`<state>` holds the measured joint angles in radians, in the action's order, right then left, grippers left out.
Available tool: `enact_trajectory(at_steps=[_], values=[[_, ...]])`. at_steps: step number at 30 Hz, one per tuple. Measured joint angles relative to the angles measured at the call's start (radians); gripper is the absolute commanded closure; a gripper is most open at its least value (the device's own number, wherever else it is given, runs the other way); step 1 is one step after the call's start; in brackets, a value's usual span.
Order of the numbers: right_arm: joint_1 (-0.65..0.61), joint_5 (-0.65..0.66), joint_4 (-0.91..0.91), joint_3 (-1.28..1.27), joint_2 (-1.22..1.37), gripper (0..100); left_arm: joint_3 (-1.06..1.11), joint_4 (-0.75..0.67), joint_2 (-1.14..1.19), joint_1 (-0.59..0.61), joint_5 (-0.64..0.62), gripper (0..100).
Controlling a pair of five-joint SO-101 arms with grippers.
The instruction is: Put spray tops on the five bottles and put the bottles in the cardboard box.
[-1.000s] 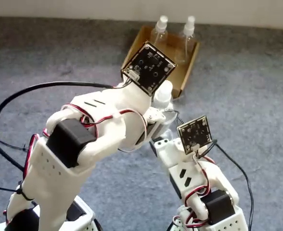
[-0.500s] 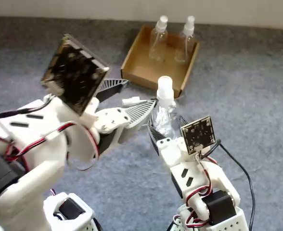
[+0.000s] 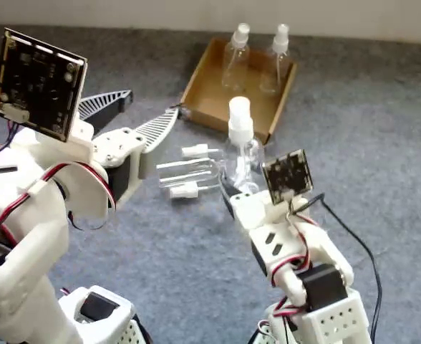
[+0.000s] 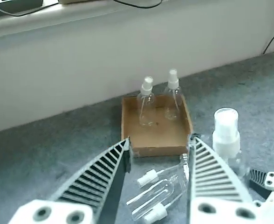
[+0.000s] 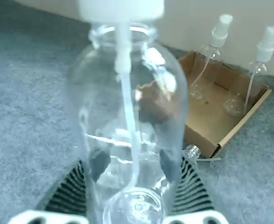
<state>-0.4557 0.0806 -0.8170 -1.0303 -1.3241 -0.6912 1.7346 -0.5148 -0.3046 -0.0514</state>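
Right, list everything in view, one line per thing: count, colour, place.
cardboard box: one, brown, on the carpet beyond the arms.
boxed bottles: two, clear with white spray tops, upright at the box's far side.
held bottle: one, clear with a white spray top, upright.
loose bottles: apparently two, clear, uncapped, lying in front of the box.
loose spray tops: two, white, beside the loose bottles.
carpet: grey, under everything.
left gripper: dark fingers, open, above the carpet.
right gripper: shut on the held bottle.

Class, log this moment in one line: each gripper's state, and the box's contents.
left gripper: open, empty | right gripper: shut on upright bottle | cardboard box: two topped bottles inside
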Motion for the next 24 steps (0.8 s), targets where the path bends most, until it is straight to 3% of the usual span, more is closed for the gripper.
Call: enact_trajectory(at_steps=[4, 8, 12, 17, 24], values=[[0.054, -0.037, 0.0, 0.101, 0.135, 99.4, 0.112, 0.0, -0.012, 0.114, 0.0, 81], [0.017, -0.046, -0.031, 0.152, 0.132, 99.4, 0.218, -0.038, 0.005, 0.189, 0.0, 81], [-0.064, -0.046, -0.037, 0.08, 0.072, 99.4, 0.218, -0.155, -0.008, 0.158, 0.0, 81], [-0.129, -0.014, -0.037, -0.011, -0.069, 99.4, 0.242, -0.296, 0.006, 0.034, 0.0, 81], [-0.135, -0.008, -0.068, -0.058, -0.199, 99.4, 0.338, -0.338, 0.031, -0.017, 0.0, 81]])
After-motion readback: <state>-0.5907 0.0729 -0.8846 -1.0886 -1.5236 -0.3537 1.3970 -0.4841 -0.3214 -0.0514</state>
